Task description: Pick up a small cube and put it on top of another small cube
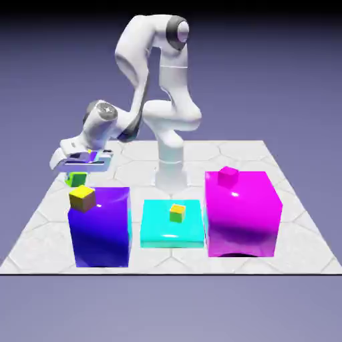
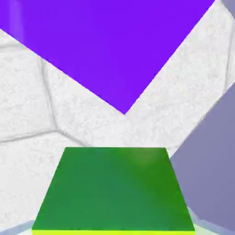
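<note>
Hand view: green cube (image 2: 112, 189) square between jaws (image 2: 113, 229), no long axis.

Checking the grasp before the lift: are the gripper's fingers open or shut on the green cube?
Shut on the green cube: it sits between them, large.

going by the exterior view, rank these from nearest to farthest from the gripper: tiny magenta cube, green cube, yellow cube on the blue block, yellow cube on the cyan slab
1. green cube, far left
2. yellow cube on the blue block, left
3. yellow cube on the cyan slab, middle
4. tiny magenta cube, right
</note>
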Tool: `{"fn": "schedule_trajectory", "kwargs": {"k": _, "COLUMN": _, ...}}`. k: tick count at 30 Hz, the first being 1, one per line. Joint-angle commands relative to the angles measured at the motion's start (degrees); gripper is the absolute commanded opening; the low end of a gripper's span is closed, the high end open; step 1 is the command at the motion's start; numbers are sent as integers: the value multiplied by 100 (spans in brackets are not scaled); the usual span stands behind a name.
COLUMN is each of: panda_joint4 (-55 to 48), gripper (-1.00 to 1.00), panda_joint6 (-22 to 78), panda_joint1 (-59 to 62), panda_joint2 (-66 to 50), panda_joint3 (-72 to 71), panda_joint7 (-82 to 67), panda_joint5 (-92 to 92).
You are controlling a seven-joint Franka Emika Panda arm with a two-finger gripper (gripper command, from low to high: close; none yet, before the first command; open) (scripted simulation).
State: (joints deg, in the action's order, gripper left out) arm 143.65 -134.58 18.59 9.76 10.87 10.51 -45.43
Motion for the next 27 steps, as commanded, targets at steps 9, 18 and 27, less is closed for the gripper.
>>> {"fn": "schedule_trajectory", "kwargs": {"k": 9, "panda_joint4": -803, "gripper": -100, "panda_joint6": 1937, "panda_joint1": -1871, "panda_joint2": 296, "panda_joint3": -1549, "panda_joint7": -299, "panda_joint5": 1801}}
{"fn": "schedule_trajectory", "kwargs": {"k": 18, "panda_joint4": -1470, "gripper": -100, "panda_joint6": 3673, "panda_joint1": -3587, "panda_joint2": 525, "panda_joint3": -2957, "panda_joint7": -654, "panda_joint5": 3440}}
{"fn": "schedule_trajectory", "kwargs": {"k": 27, "panda_joint4": -788, "gripper": 100, "panda_joint6": 2896, "panda_joint1": -3535, "panda_joint2": 425, "panda_joint3": -2904, "panda_joint7": -553, "panda_joint5": 3332}}
